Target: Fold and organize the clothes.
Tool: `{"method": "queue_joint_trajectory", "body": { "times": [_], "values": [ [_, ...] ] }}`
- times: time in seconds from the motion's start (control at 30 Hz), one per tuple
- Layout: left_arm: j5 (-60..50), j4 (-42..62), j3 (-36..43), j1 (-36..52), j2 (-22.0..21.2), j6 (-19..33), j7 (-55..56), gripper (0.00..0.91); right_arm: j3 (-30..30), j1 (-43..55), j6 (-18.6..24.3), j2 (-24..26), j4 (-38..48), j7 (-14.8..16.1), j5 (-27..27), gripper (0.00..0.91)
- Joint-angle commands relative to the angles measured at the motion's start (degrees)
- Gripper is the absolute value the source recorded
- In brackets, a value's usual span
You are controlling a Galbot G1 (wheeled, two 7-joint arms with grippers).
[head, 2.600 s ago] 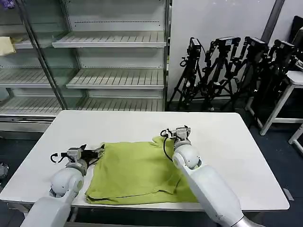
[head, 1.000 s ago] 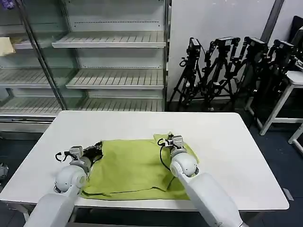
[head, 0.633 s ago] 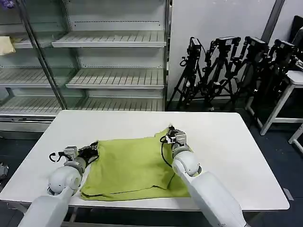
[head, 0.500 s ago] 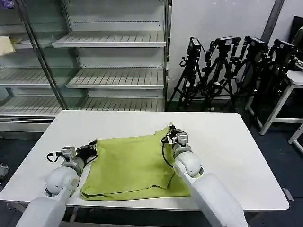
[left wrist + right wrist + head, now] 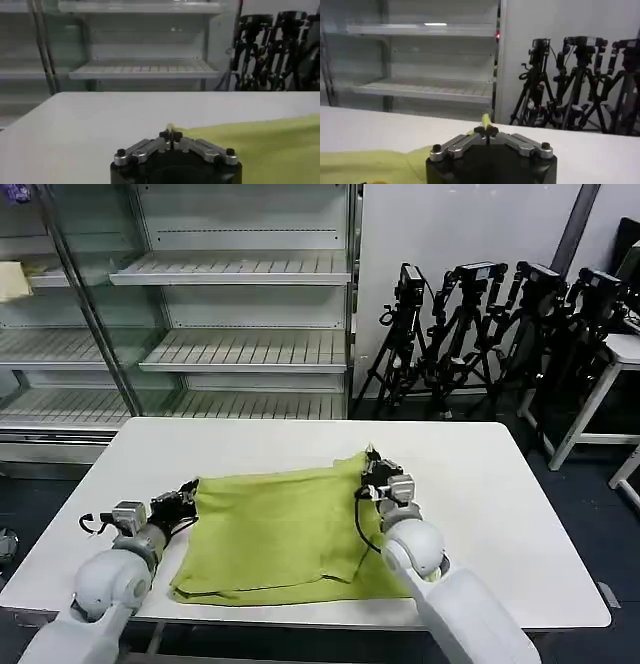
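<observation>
We see the left gripper [image 5: 171, 135] pinched onto a corner of the shirt [image 5: 260, 147], which spreads across the white table [image 5: 85, 120]; shelves [image 5: 145, 70] stand behind.

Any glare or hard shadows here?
Head view: even light, soft shadows only, where left gripper and right gripper pinch the shirt on the table. Right wrist view: bright lamp streak on a shelf. Left wrist view: no glare.

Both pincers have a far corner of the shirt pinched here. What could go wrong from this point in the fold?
1. The left pincer and right pincer each hold only a small tip of the lime shirt, so a corner may slip out.
2. The shirt's near edge lies close to the table front edge and might slide off if dragged.
</observation>
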State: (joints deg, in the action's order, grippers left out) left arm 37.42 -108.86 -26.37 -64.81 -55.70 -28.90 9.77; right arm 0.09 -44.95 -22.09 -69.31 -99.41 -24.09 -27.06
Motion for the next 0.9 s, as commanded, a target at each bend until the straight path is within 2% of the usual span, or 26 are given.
{"method": "queue_joint_trajectory", "body": {
  "times": [0.03, 0.4, 0.9],
  "values": [
    [-3.72, -8.55, -2.15, -9.18, 0.42, 0.23, -0.72, 0.020, 2.95, -8.69, 0.16, 3.46, -9.52, 0.17, 0.56, 0.000],
    [-10.17, -10.92, -3.25, -16.62, -0.82, 1.19, -2.20, 0.020, 6.77, -22.05, 0.02, 5.19, -17.98, 1.03, 3.50, 0.000],
    [-14.84, -9.81, -3.25, -18.19, -2.13, 1.53, -2.59, 0.020, 7.93, -29.92, -0.15, 4.92, -20.93, 0.74, 6.54, 0.000]
  ]
}}
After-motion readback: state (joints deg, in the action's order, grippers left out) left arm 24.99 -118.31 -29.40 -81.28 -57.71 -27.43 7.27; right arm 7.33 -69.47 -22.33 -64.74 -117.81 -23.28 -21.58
